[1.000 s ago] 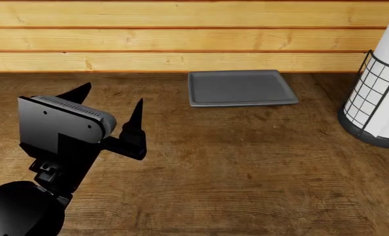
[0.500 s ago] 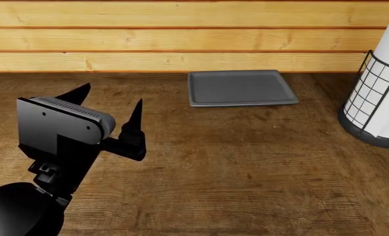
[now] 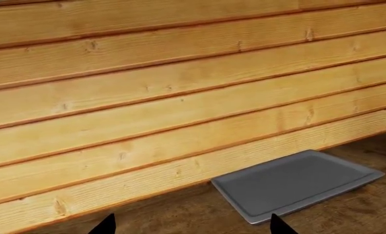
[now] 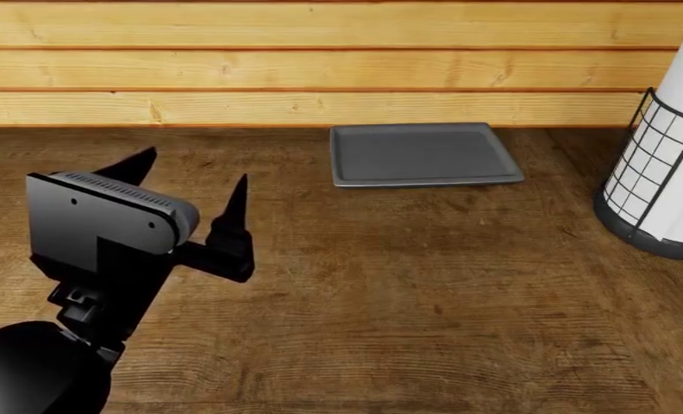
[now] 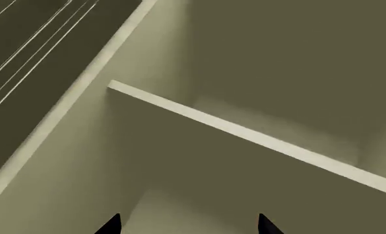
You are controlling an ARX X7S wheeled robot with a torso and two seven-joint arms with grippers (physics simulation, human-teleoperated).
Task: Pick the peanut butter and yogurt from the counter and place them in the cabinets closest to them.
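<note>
Brown wood-grain table (image 4: 410,285) fills the head view, bare of jar or yogurt cup — neither shows in any view. Left claw (image 4: 186,185) hovers above it, tips spread wide and empty, facing the plank wall (image 3: 180,97) and a grey tray (image 4: 422,155). Right claw (image 5: 187,225) also looks wide, pointing into what seems an open cabinet — a pale shelf (image 5: 245,134) crosses inside.

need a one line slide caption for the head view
Left gripper open and empty above the wood-grain counter, a grey tray by the plank wall and a wire-caged white cylinder at right.
</note>
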